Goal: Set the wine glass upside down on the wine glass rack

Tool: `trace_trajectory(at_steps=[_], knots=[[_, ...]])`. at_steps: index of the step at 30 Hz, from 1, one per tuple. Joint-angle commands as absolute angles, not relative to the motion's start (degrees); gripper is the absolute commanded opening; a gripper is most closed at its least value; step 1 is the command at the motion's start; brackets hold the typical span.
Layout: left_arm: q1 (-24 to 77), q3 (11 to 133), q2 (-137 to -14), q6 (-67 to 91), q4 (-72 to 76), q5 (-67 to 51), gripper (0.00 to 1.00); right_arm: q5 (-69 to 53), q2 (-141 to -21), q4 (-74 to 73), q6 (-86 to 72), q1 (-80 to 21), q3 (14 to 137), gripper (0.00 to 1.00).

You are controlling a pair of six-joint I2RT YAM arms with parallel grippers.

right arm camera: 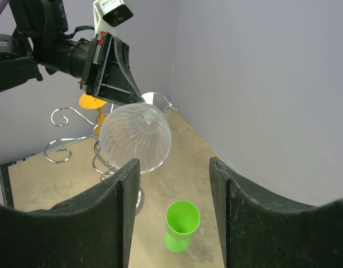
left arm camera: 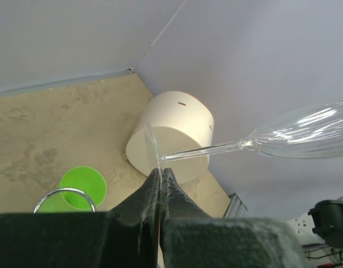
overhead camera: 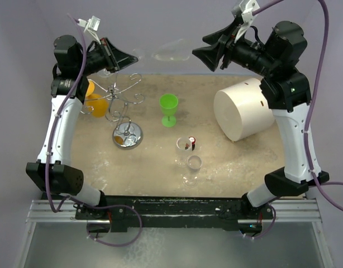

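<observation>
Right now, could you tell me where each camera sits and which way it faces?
Top external: above and behind the robot, looking down at the table; both arms show, the left gripper shut on the glass foot, the right gripper open.
Left wrist: on the left arm, facing along its shut fingers and the glass toward the cylinder.
Right wrist: on the right arm, facing between its open fingers at the glass bowl, the left gripper and the rack.
Shared: all views show the glass and green cup.
</observation>
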State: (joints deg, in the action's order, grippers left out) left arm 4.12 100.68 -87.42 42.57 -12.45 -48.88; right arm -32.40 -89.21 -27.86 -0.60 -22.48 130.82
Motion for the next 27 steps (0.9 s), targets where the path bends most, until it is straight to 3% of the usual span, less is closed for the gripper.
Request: trace_trajectory(at_steps=[1,5,13,17,22,27], knots=[[1.59,103.19,-83.91,41.99,-11.74,-48.39,0.00,-30.73,-85.78,-27.96,2.36,-22.49,131.59,0.58],[-0.86,105.76,-83.38,38.77,-16.67,-44.90,0.00,-29.18,-84.10,-29.89,4.25,-22.41,131.84,0.67],[-0.88,116.27,-83.12,18.85,-28.71,-25.85,0.00,-24.49,-80.12,-31.49,6.52,-21.47,128.52,0.74],[-0.26,120.03,-83.93,11.01,-31.17,-18.52,0.00,-22.21,-78.71,-30.38,6.68,-20.44,124.63,0.85],[4.04,121.61,-84.46,-0.18,-31.81,-8.11,0.00,-22.30,-77.26,-29.32,6.68,-18.69,121.29,0.94],[8.70,123.20,-86.00,-9.83,-31.62,0.70,0.00,-24.75,-76.60,-28.68,5.73,-16.43,120.13,0.96]])
